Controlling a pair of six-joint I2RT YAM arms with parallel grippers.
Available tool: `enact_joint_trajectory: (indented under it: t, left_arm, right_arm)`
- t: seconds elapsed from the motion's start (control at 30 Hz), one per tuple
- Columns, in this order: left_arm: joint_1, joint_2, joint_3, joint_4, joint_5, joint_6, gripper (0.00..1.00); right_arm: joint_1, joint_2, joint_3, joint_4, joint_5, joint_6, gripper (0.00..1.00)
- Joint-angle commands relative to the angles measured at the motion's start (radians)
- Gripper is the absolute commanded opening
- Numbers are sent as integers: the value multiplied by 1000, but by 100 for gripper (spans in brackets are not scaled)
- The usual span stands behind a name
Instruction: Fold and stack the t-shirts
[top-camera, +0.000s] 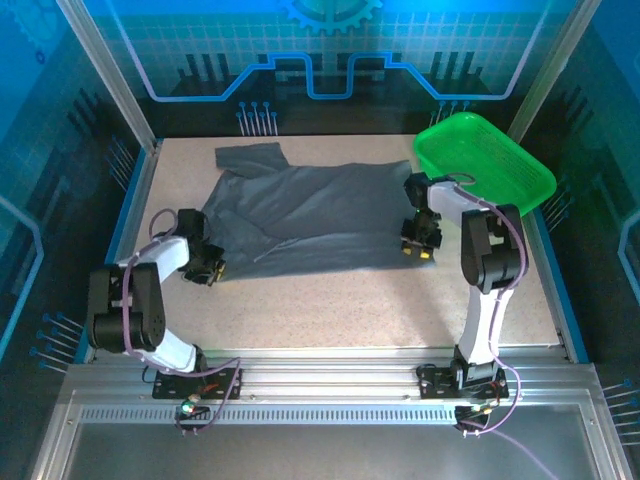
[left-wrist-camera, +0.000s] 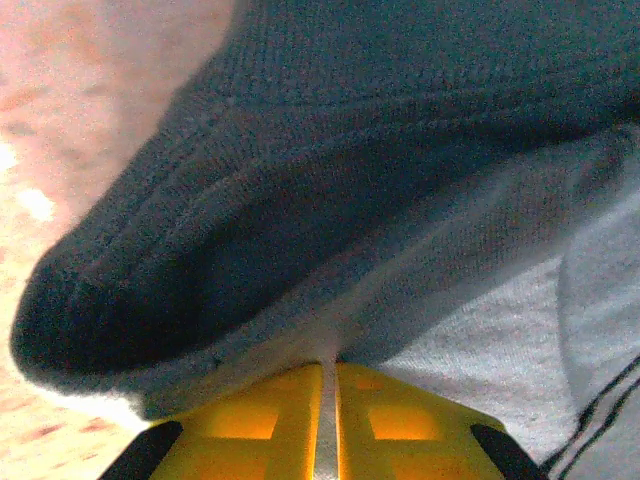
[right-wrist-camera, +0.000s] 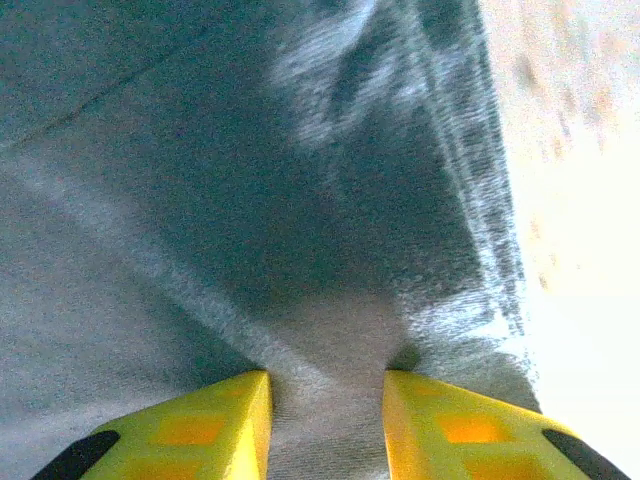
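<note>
T-shirt in left claw, wrist close-up

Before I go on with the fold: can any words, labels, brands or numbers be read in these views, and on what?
None can be read.
The t-shirt is plain, with no print or tag showing.
The green tray bears no label.
The back panel carries a gear outline and line patterns, no letters.

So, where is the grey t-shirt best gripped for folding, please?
Pinch the t-shirt along its near edge, at both ends, approaching low from the outer sides: it lies flat and wide, so only its edges offer a grip.
</note>
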Motion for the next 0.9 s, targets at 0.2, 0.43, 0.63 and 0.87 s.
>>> enact_joint_trajectory:
  t: [0.2,0.43,0.63,0.87]
  left_arm:
    - [85,-177,-170,-165,1,30,15]
    - [79,-324,-173,-209,6,-3,24]
    - [-51,-370,6,-259,-39,-100,41]
    - [-268,-323,-62,-116,48,-432,49]
  right_arm:
    - [27,-214,-304,7,19,70,35]
    - [77,-358,-357,18,2,98,42]
    - [152,-516,-324,257,-239,-45,61]
    - [220,-491,-273,456,-565,-86,64]
